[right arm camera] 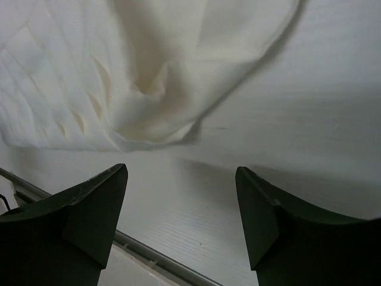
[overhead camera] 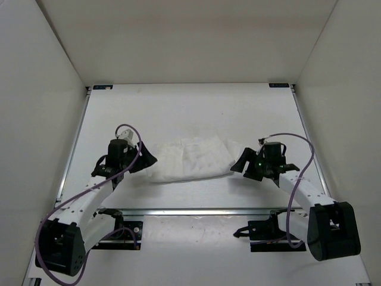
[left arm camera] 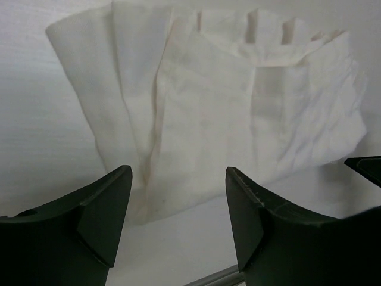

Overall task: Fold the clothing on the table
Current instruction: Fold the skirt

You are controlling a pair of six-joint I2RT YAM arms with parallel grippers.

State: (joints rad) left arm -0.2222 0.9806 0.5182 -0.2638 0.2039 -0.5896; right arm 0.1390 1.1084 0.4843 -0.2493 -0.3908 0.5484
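The clothing point(overhead camera: 190, 158), a white pleated fabric piece, lies in a folded heap mid-table between the two arms. My left gripper point(overhead camera: 144, 161) is at its left end, jaws open, nothing between them; in the left wrist view the clothing point(left arm camera: 226, 107) spreads just beyond the open gripper point(left arm camera: 178, 179), its near edge level with the tips. My right gripper point(overhead camera: 239, 165) is at the clothing's right end, open and empty. The right wrist view shows the bunched clothing point(right arm camera: 143, 77) lying ahead of the open gripper point(right arm camera: 181, 176), apart from it.
The white table point(overhead camera: 190, 113) has metal rails along its left point(overhead camera: 76, 143), right point(overhead camera: 308, 143) and near point(overhead camera: 196, 210) edges. White walls enclose the left, right and back. The arm bases and purple cables sit at the near edge.
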